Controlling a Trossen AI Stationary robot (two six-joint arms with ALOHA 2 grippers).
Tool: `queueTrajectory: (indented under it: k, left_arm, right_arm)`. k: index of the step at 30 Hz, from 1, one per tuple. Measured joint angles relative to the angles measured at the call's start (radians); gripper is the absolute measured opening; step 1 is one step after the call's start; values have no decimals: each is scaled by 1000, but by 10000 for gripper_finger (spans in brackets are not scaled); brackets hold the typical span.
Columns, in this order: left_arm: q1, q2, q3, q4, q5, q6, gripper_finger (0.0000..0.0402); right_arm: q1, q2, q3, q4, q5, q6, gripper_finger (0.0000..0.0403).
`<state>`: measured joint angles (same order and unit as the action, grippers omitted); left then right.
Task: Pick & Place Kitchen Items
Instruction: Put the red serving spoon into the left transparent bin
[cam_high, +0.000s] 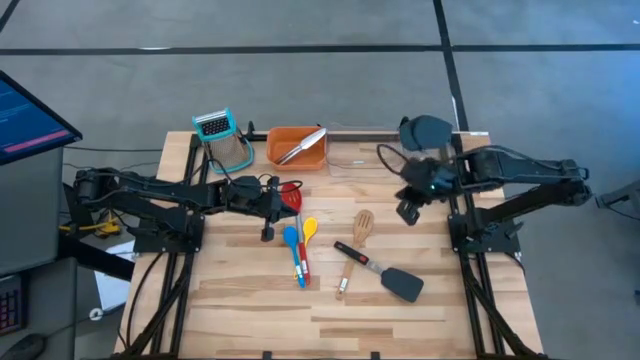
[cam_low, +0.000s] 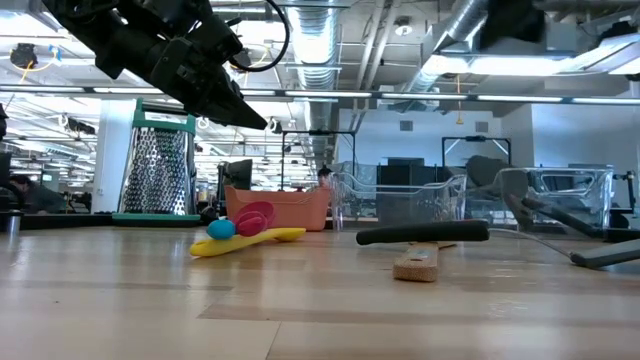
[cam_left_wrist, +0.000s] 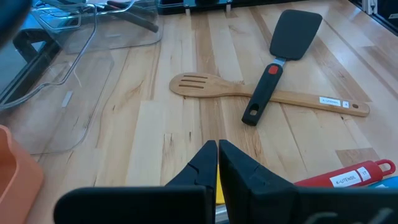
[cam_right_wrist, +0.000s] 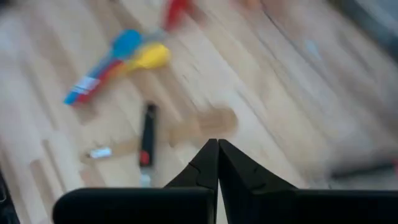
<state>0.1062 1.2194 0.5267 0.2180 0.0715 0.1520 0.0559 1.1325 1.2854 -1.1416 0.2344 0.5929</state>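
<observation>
Red (cam_high: 291, 194), blue (cam_high: 291, 238) and yellow (cam_high: 310, 229) spoons lie together at the table's middle left. They also show in the low view, the yellow spoon (cam_low: 252, 239) in front. A black spatula (cam_high: 386, 272) lies across the handle of a wooden slotted spatula (cam_high: 357, 240). Both also show in the left wrist view, the black spatula (cam_left_wrist: 283, 53) over the wooden one (cam_left_wrist: 214, 86). Silver tongs (cam_high: 301, 144) rest in the orange tray (cam_high: 285, 157). My left gripper (cam_high: 278, 208) is shut and empty, raised above the spoons. My right gripper (cam_high: 408, 212) is shut and empty, above the table right of the wooden spatula.
A metal grater (cam_high: 226, 137) stands at the far left beside the orange tray. A clear plastic bin (cam_high: 360, 152) stands right of the tray at the far edge. Bare wood lies along the near edge. A monitor (cam_high: 25, 115) stands off the table's left.
</observation>
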Motion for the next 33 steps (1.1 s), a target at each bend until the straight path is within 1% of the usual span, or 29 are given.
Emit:
queueTrajectory:
  k: [3, 5, 8, 11, 12, 15, 17, 20, 24, 27, 33]
  left_arm:
    - [0, 0, 0, 0, 0, 0, 2]
    - [0, 0, 0, 1, 0, 0, 2]
    - [0, 0, 0, 2, 0, 0, 2]
    - [0, 0, 0, 2, 0, 0, 2]
    - [0, 0, 0, 1, 0, 0, 2]
    - [0, 0, 0, 2, 0, 0, 2]
    - [0, 0, 0, 2, 0, 0, 2]
    - [0, 0, 0, 2, 0, 0, 2]
    - [0, 0, 0, 3, 0, 5, 2]
    - [0, 0, 0, 7, 0, 6, 2]
    - [0, 0, 0, 9, 0, 6, 2]
  right_arm:
    - [54, 12, -3, 117, 20, -111, 4]
    - [77, 25, -32, 197, 25, -181, 2]
    - [80, 26, -134, 291, 21, -232, 2]
    - [62, 10, -290, 403, 21, -234, 1]
    - [54, 12, -338, 466, 20, -234, 1]
    - [39, 3, -450, 577, 19, -223, 2]
    - [43, 11, -501, 624, 8, -188, 1]
    - [67, 19, -559, 642, 7, -96, 1]
    - [126, 21, -632, 669, 21, -63, 1]
    - [170, 20, -681, 710, 29, 9, 1]
    - [207, 20, -723, 707, 28, 180, 5]
